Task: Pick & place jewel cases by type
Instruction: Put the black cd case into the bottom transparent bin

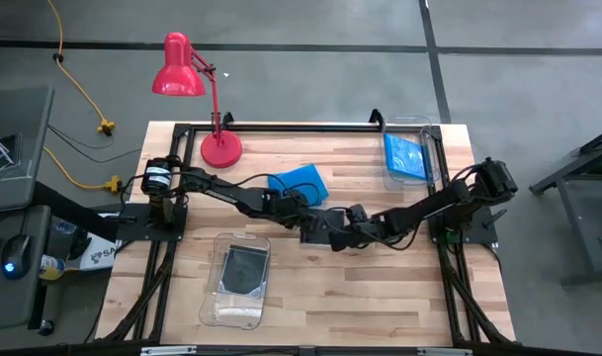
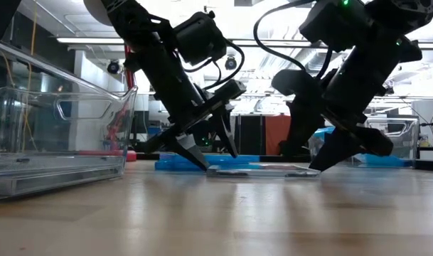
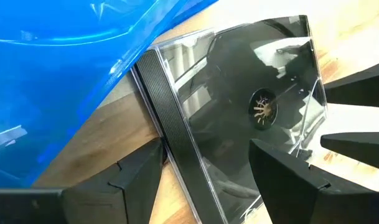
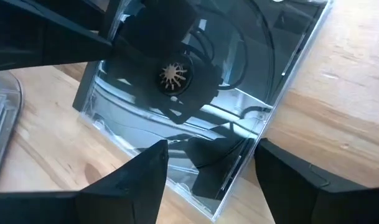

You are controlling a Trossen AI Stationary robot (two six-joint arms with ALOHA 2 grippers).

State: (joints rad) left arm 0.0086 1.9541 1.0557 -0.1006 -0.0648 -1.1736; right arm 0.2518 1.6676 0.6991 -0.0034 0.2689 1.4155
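Jewel cases are spread over the wooden tabletop [image 1: 380,297]: a dark jewel case [image 2: 262,171] lies flat mid-table, with the left gripper [image 2: 205,153] and right gripper [image 2: 323,160] each spread wide over opposite edges. A blue jewel case [image 1: 299,182] lies just behind it, near a red desk lamp [image 1: 197,89], and grey concrete floor [image 1: 518,25] surrounds the table.

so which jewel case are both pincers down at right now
The dark jewel case lying flat mid-table, between the left pincer and right pincer; the other dark one sits in a bin.
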